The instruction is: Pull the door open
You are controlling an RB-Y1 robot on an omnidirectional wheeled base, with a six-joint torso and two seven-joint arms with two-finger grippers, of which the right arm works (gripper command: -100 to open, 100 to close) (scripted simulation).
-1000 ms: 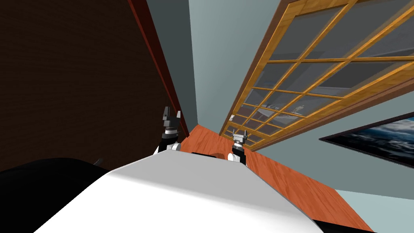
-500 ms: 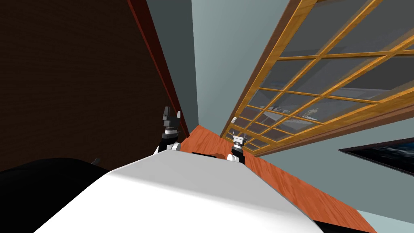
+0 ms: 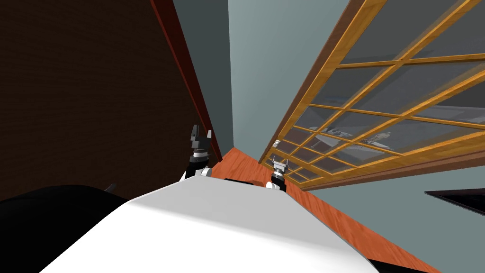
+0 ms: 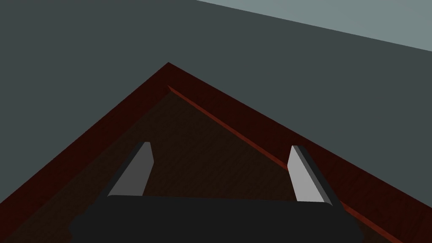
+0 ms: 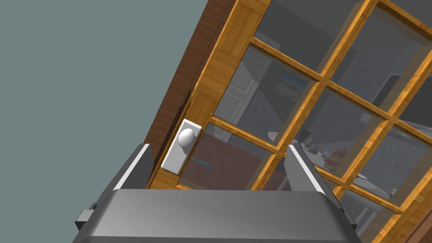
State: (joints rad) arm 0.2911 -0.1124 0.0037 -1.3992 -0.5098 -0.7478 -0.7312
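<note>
Right end effector point(image 5: 219, 145) gapes wide, empty, short of the white knob point(image 5: 186, 137) on the glazed door point(image 5: 223, 63).

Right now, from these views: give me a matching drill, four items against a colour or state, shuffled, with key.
Items
1. knob
2. left gripper
3. right gripper
4. floor

Descriptions
a. reddish wood
b. open, facing the paned door
c. white, on a white plate
d. open, in front of the dark brown panel

Pairs: 1-c, 2-d, 3-b, 4-a
</note>
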